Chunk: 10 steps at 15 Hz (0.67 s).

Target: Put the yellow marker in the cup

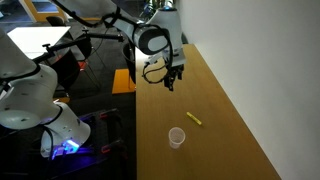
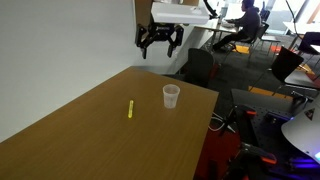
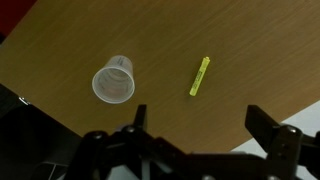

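Above the wooden table (image 1: 235, 120), the gripper (image 1: 175, 80) is hanging with its jaws spread wide, gripping nothing. The wrist view is looking down into the cup (image 3: 114, 79), which is standing upright and showing just its own bottom. Near it, not touching, the yellow marker (image 3: 200, 76) is lying flat on the wood.

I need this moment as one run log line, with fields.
gripper: above table, jaws open, empty | yellow marker: flat on table, apart from cup | cup: upright, empty | task: not yet done
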Motion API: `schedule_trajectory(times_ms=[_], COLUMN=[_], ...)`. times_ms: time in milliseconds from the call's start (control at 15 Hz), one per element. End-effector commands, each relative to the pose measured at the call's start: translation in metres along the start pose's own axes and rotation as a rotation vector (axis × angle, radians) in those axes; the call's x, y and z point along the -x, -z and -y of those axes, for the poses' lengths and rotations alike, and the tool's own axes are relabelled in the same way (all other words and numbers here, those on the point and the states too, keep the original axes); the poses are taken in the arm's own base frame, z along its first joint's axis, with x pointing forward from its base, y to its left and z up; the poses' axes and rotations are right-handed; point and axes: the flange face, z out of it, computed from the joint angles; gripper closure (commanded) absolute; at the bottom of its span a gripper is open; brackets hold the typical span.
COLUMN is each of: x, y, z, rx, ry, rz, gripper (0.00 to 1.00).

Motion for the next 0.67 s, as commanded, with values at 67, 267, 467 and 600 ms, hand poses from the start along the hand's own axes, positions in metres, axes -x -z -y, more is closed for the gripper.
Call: schedule_trajectory(times_ms=[67,267,467,600], x=[-0.012,-0.021,-0.032,-0.038], y=[-0.047,-0.078,-0.104,-0.118], z=[0.011,0.011,0.011,0.014], rx=[-0.001,0.017,0.048,0.047], ry=[-0.119,-0.171,-0.188,-0.183], rz=[-0.014,0.002,0.03,0.037], gripper=[0.0,0.0,0.0,0.0])
